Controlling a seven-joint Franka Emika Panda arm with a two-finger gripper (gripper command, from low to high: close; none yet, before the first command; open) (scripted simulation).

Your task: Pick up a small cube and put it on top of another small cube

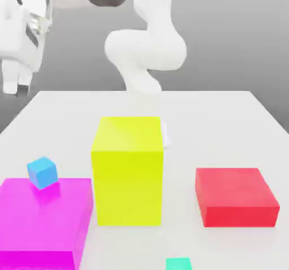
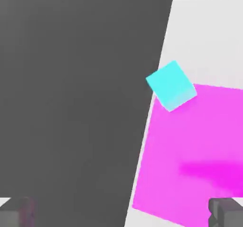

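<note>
Lining up a stack: the open gripper (image 2: 122,213), its fingers wide apart and empty, hangs high off the surface's (image 1: 226,128) edge at the exterior view's left.
The blue cube (image 1: 42,173) sits turned at the magenta block's (image 1: 42,224) far edge, apparently resting partly on it, though its footing is hard to judge. A good pick would center above it, turn the jaws square to two opposite faces and descend straight, clear of the block. The green cube (image 1: 178,264), farthest from the surface's far edge, could be the base. Counted: two small cubes; three larger blocks, one magenta, one yellow (image 1: 128,173), one red (image 1: 237,195).
</note>
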